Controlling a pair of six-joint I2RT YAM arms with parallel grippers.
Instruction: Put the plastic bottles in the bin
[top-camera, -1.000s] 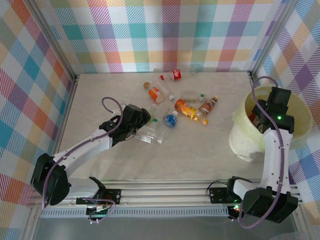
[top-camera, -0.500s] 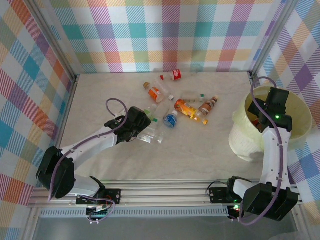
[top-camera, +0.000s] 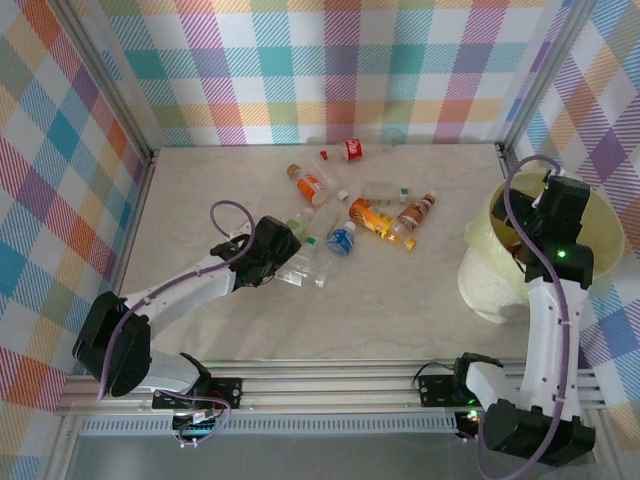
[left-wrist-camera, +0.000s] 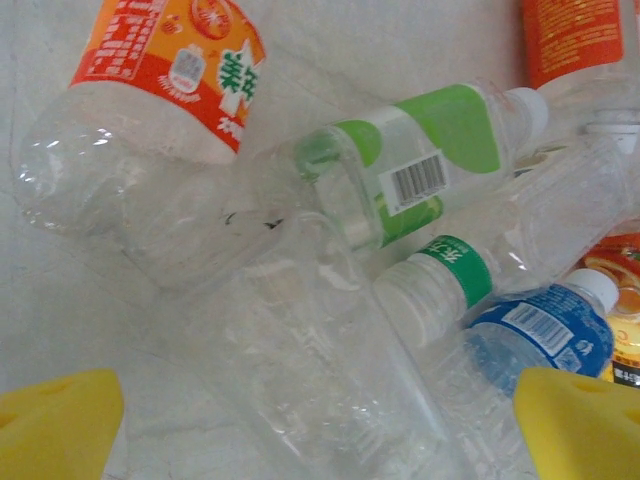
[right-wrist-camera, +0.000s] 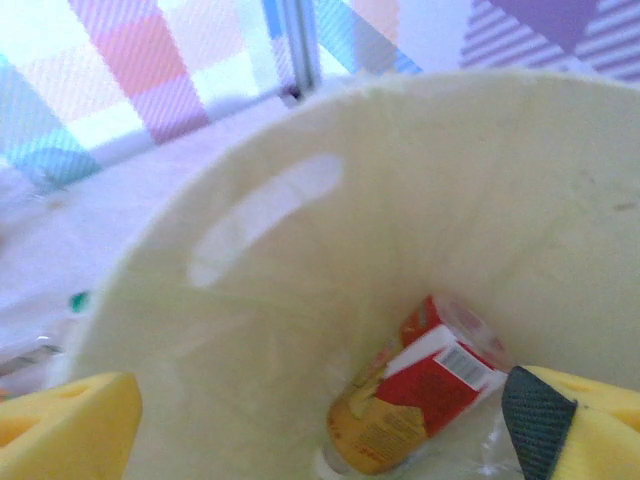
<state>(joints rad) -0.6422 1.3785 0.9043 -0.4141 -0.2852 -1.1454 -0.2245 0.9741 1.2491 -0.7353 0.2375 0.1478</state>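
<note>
Right claw (right-wrist-camera: 320, 425) spread wide, empty, above bin (right-wrist-camera: 450, 180).

Plastic bottles (top-camera: 375, 218) lie clustered on the table (top-camera: 400, 310), the bin (top-camera: 485, 290) well right, one bottle (right-wrist-camera: 420, 390) inside it

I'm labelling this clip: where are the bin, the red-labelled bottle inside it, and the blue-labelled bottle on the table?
bin (right-wrist-camera: 320, 330), right wrist view, bare inner wall.
red-labelled bottle (right-wrist-camera: 432, 390), right wrist view, its red label.
blue-labelled bottle (left-wrist-camera: 535, 335), left wrist view, its blue label.
</note>
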